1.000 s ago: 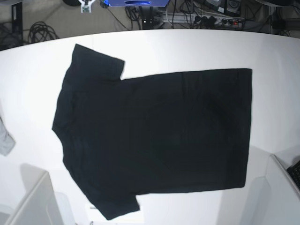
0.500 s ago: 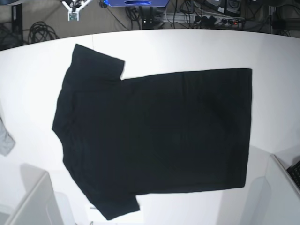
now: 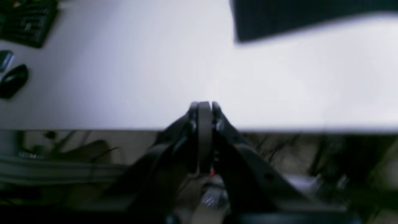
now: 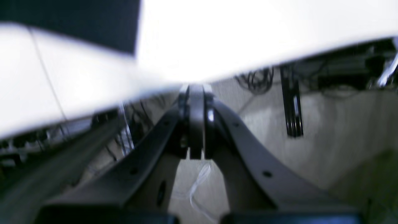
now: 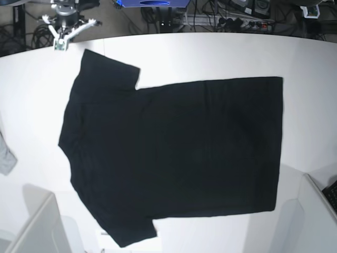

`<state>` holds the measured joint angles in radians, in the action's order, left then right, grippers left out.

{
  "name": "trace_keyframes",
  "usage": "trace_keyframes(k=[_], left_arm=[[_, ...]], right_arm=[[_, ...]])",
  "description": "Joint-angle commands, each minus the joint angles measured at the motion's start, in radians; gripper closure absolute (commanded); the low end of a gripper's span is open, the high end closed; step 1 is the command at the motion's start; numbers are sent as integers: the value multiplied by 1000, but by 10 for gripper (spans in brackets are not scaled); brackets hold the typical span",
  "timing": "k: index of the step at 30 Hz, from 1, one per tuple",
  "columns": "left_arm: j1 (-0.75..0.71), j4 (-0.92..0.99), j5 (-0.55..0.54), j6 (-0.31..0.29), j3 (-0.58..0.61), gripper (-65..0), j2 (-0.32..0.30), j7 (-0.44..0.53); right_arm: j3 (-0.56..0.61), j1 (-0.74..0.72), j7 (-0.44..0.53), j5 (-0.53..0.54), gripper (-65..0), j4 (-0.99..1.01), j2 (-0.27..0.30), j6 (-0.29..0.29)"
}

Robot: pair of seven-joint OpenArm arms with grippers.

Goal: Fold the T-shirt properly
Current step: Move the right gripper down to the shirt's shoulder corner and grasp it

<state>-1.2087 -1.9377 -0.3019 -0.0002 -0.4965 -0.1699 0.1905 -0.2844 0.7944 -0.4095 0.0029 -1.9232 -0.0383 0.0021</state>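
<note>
Here, closest to me, my left tool (image 3: 204, 107) has its two jaws pressed flat together with nothing between them. Its tip hangs at the near edge of the white desk (image 3: 155, 77), over the gap where cables and floor show below. Ahead of that tool and off to its right, well apart from it, a corner of the black T-shirt (image 3: 279, 18) lies on the desk. Far off to the tool's left sit a dark mouse (image 3: 13, 81) and a keyboard (image 3: 28, 21).

My right tool (image 4: 196, 90) is likewise closed on itself and holds nothing. It sits just at the desk edge, above the floor, and a dark corner of the shirt lies ahead of it to its left, apart from it.

From the base view, the T-shirt (image 5: 174, 153) lies spread flat on the desk (image 5: 221, 55), plain black side showing, sleeves toward my right tool's (image 5: 60, 42) side and hem toward the left tool's. A small grey cloth (image 5: 5, 158) lies at the desk's edge, apart from the shirt.
</note>
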Motion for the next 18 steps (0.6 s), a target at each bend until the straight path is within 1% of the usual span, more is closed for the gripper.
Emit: trace_keyframes(k=[1, 3, 6, 7, 8, 9, 10, 11, 12, 13, 14, 15, 16, 18], left_arm=[[0, -13, -26, 6, -9, 0, -6, 19], [40, -10, -69, 6, -9, 0, -7, 19], [92, -2, -79, 6, -24, 0, -7, 17], [108, -2, -81, 6, -29, -18, -7, 4], [122, -7, -81, 6, -31, -74, -7, -29], [135, -10, -81, 6, -38, -120, -12, -64], [155, -13, -82, 4, -52, -174, -27, -108], [181, -12, -89, -5, -57, -214, -36, -151], [209, -7, -115, -33, -64, -248, -44, -202], [237, -6, -151, -73, -69, -270, -46, -245], [264, -2, -202, -126, -97, -293, -46, -291], [292, 1, -253, -183, -143, -306, -43, -351], [320, 8, -299, -248, -187, -309, -41, -412], [390, 16, -336, -361, -279, -308, -38, -523]], right_arm=[[-3, -7, 19, 1, 0, -28, -12, -3], [-8, -46, 19, 1, 0, -52, -51, -1], [6, -88, -4, 1, 0, -84, -76, -1], [26, -108, -29, 9, 0, -86, -81, -1], [38, -128, -55, 33, -5, -86, -82, -1], [40, -143, -81, 65, -78, -86, -82, -1], [32, -158, -105, 127, -173, -86, -82, -1], [18, -172, -125, 196, -251, -84, -81, 0], [-5, -181, -137, 279, -327, -83, -73, 0], [-25, -186, -144, 351, -375, -83, -61, 0], [-45, -189, -145, 441, -407, -80, -44, 0], [-62, -195, -145, 515, -413, -77, -25, 0], [-74, -198, -148, 587, -402, -72, -5, 0], [-83, -208, -151, 681, -378, -54, 36, -1]])
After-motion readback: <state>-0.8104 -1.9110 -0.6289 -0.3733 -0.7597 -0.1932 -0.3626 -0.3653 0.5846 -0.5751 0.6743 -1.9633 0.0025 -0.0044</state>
